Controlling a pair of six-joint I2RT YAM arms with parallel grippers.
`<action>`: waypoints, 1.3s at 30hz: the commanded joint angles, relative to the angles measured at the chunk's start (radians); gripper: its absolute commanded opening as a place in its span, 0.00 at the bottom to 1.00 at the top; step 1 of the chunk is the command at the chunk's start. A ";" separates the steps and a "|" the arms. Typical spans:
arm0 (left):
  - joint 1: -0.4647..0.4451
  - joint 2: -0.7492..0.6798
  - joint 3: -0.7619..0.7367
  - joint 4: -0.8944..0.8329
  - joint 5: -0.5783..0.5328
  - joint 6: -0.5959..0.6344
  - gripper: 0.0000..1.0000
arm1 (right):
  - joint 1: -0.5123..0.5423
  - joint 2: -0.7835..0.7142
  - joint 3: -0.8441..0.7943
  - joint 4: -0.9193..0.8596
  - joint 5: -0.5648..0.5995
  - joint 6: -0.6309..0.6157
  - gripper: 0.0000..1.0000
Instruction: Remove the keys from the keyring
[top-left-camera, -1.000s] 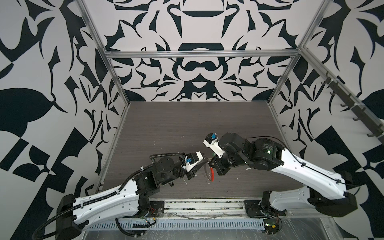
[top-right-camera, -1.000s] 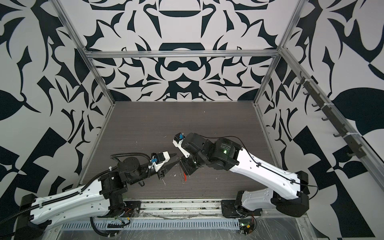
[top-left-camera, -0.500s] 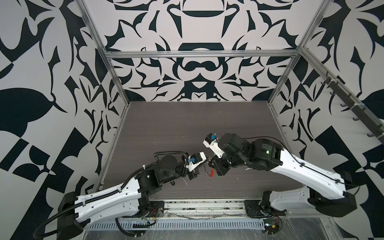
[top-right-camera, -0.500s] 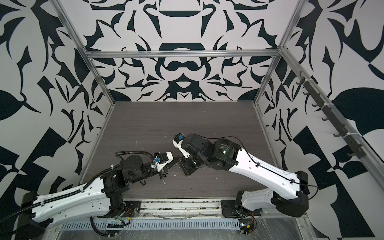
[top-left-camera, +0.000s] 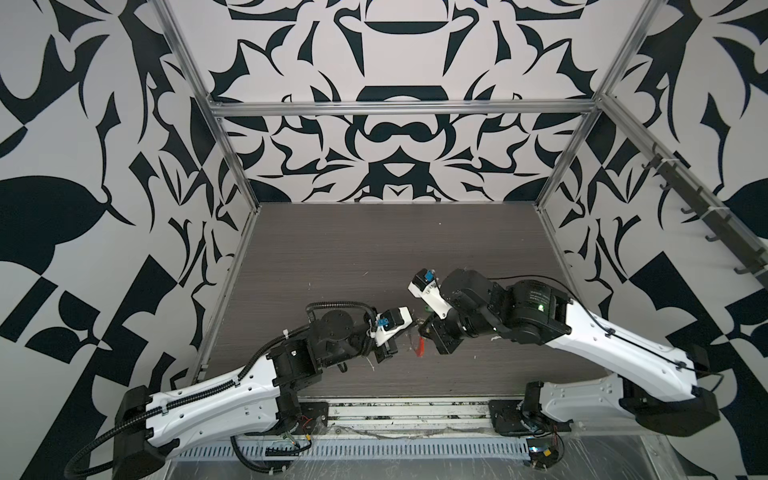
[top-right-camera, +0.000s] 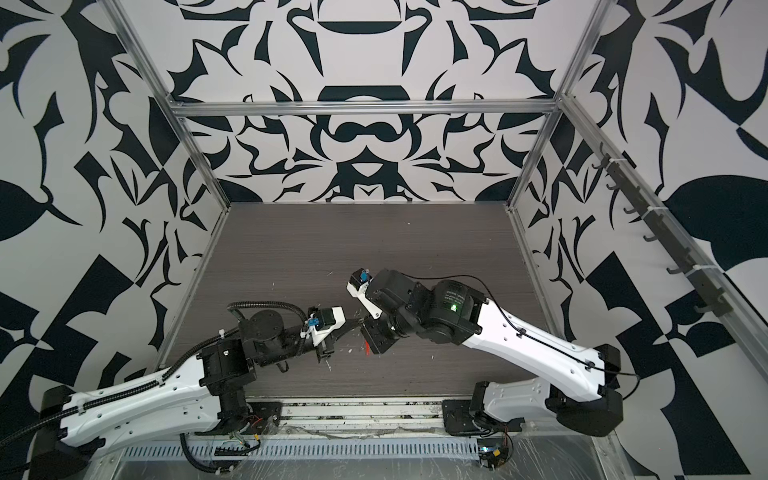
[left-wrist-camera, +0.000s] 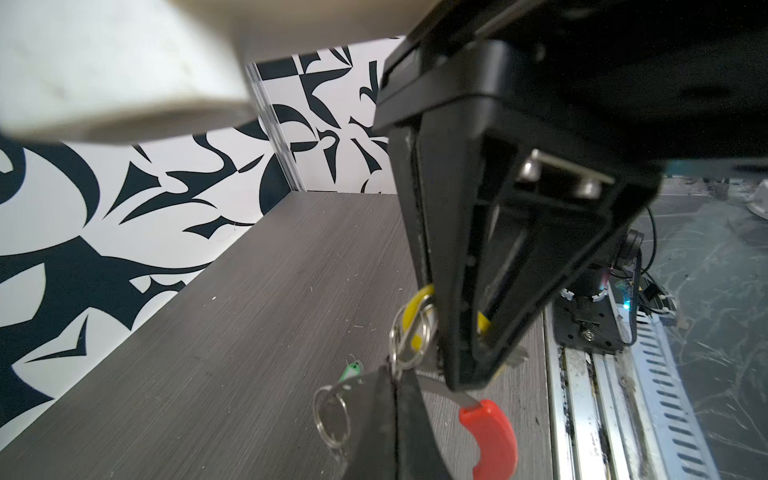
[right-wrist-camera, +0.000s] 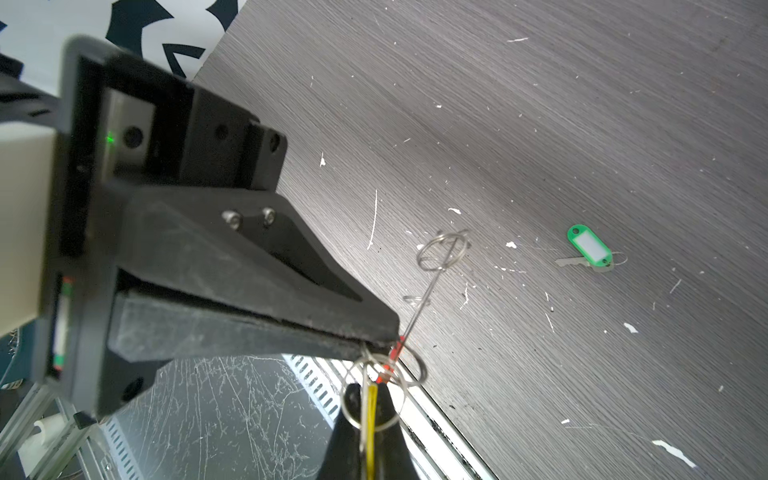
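Pinching from both sides now: the left gripper (left-wrist-camera: 393, 375) is clamped on the keyring (left-wrist-camera: 394, 336), a small bunch of wire rings held up off the tabletop (top-left-camera: 374, 249) between the two arms. The right gripper (right-wrist-camera: 380, 343) is squeezed flat at the same bunch from the opposite side, though exactly what sits between its pads I can't make out. The yellow tag (left-wrist-camera: 417, 318) hangs right at that junction, the red strip (left-wrist-camera: 492, 436) dangles just below, and the green tag (right-wrist-camera: 589, 246) lies free on the wood, well apart. To do this well, I'd say one side should hold dead steady while the other walks the tag's little loop round the coil toward the split end. A straight tug would likely bend the wire or slip a grip, so small, slow turns, and mind the red one doesn't snag. Underneath is dark wood grain flecked with white scraps (right-wrist-camera: 455, 211). Around it stand bold black-and-white patterned walls (top-left-camera: 395, 137) on an aluminium frame (top-left-camera: 399, 109).
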 joint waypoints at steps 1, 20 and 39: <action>-0.003 -0.053 0.027 -0.023 0.037 -0.030 0.00 | -0.028 -0.045 -0.020 0.016 0.031 -0.009 0.00; -0.004 -0.138 0.080 -0.119 0.168 -0.175 0.00 | -0.170 -0.152 -0.247 0.216 -0.233 -0.065 0.06; -0.002 -0.171 0.205 -0.331 0.231 -0.206 0.00 | -0.166 -0.479 -0.516 0.740 -0.302 -0.106 0.42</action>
